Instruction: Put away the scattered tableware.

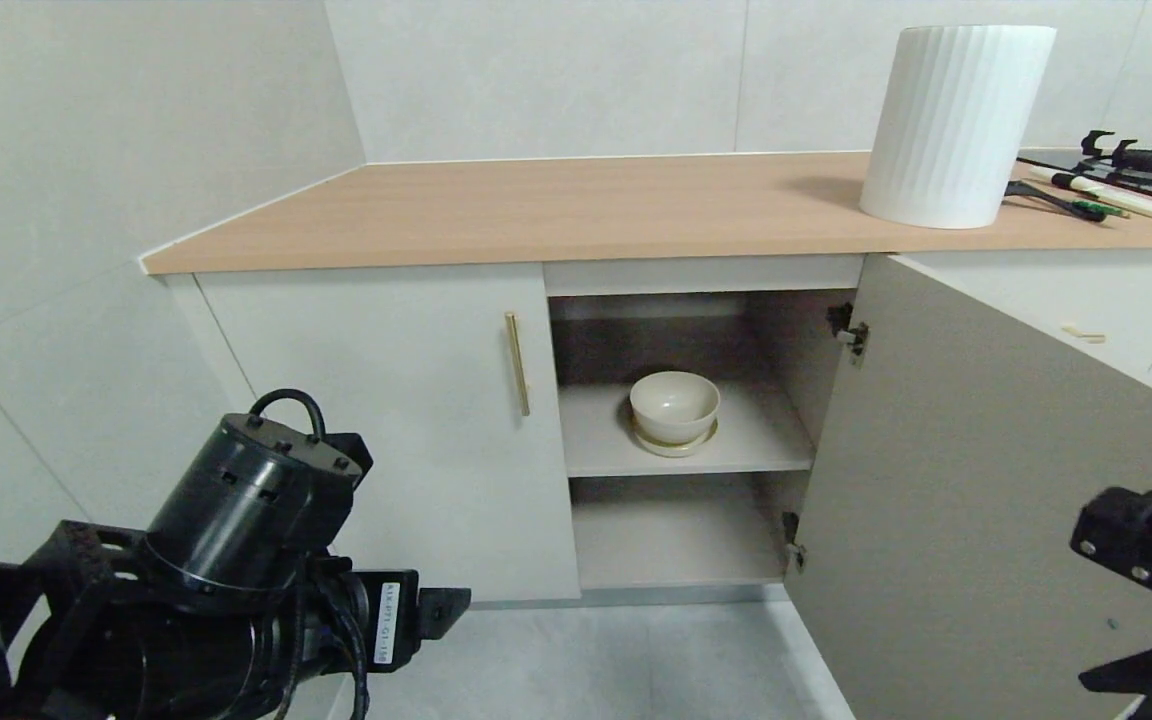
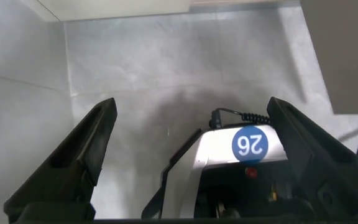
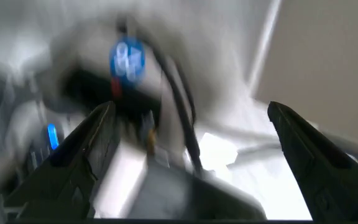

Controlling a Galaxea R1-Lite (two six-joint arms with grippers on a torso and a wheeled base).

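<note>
- Head view: we take the cabinet (image 1: 676,300) as our landmark. It is a pale, matt, flat-fronted unit under a wood-grain countertop (image 1: 536,205).
- Its right door (image 1: 986,480) is swung wide open. Its left door (image 1: 386,420) is closed and carries a slim, upright, brass-coloured handle (image 1: 517,363).
- Inside the cabinet, on the upper shelf (image 1: 756,440), a round, glossy, cream bowl (image 1: 675,405) sits upright on a shallow saucer (image 1: 675,442) of the same colour. The pair stands near the middle of that shelf.
- On the countertop above the cabinet's open door stands a tall white cylinder (image 1: 956,125) with fine vertical ribs. Beyond it, farther from the cabinet, lie thin stick-like utensils (image 1: 1116,195) and a black stove grate (image 1: 1151,160).
- The left arm (image 1: 236,520), black and cylindrical, hangs low in front of the cabinet's closed door. A black part of the right arm (image 1: 1136,540) shows before the open door.
- Left wrist view: the left gripper (image 2: 191,109) has its two black, wedge-shaped fingers (image 2: 95,143) spread well apart with nothing between them, over a grey mottled floor (image 2: 185,56).
- Right wrist view: the right gripper (image 3: 190,112) likewise holds its dark fingers (image 3: 297,149) wide apart and empty. The background is smeared, and we cannot tell what lies behind it.
</note>
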